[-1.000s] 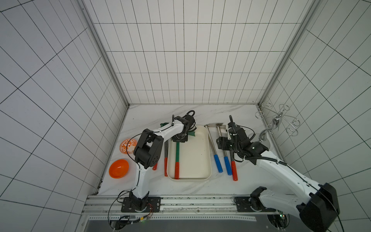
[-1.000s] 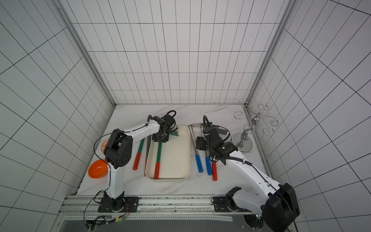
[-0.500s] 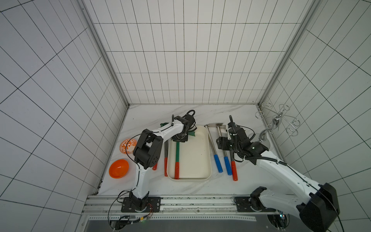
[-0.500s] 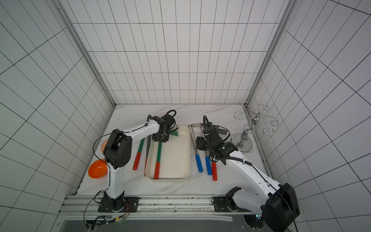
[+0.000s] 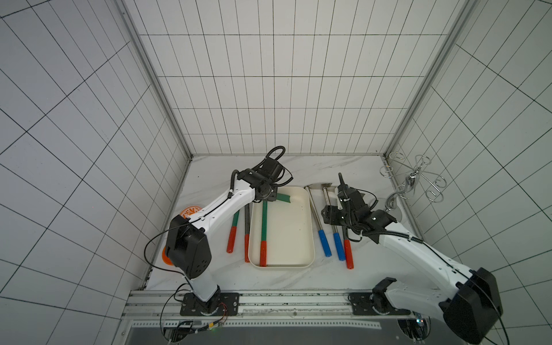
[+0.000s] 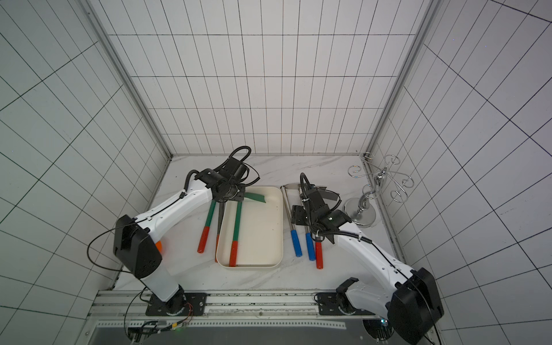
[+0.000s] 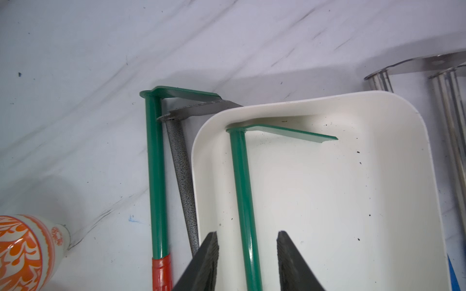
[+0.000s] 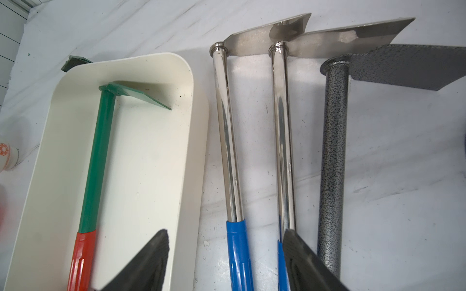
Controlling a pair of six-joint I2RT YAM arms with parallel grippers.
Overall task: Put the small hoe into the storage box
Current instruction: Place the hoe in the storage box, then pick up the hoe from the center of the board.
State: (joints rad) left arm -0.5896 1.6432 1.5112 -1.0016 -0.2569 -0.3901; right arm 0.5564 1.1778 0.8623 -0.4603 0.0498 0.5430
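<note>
A small hoe with a green shaft and red grip lies flat inside the cream storage box, its blade at the far end; both top views show it. My left gripper is part open well above the green shaft, clear of it. From above, this gripper sits over the box's far left corner. My right gripper is open over the hoes right of the box and holds nothing.
Left of the box lie another green hoe and a speckled grey one. To its right are two chrome hoes with blue grips and a grey one with a red grip. An orange bowl, a patterned vase and a chrome hook stand stand at the sides.
The left jaws have spread a little wider and risen off the green shaft. The hoe lies in the box as before, and the left arm has visibly moved.
</note>
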